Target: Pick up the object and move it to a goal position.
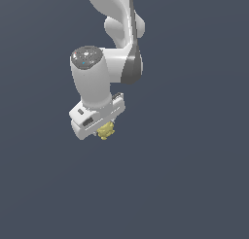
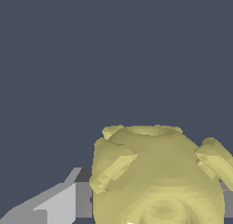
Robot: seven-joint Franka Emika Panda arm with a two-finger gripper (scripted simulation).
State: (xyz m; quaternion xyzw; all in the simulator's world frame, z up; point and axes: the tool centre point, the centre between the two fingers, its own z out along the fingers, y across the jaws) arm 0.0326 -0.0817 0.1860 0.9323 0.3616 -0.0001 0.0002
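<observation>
Your Panda arm (image 1: 114, 48) is reaching down from the top centre of the exterior view, its white links bending toward the middle left of the frame against a plain dark blue-grey backdrop. At its lower end, the white gripper (image 1: 103, 129) is sitting tilted, a little left of centre. The object (image 1: 105, 131), a small pale-yellow knobbly lump, is peeking out from just beneath the gripper body, touching its underside and much narrower than the gripper is wide. You are seeing only part of it here; the rest is being hidden by the white housing.

In the wrist view, the same object (image 2: 157, 177) is filling the lower right of the frame, its rounded body showing stubby knobs on both flanks and a flattened rim on its far end. A grey finger (image 2: 54, 205) is showing in the lower left corner, pressed up against the object's side. A sliver of grey at the right edge is lying against the opposite flank, so the fingers are looking clamped on the object.
</observation>
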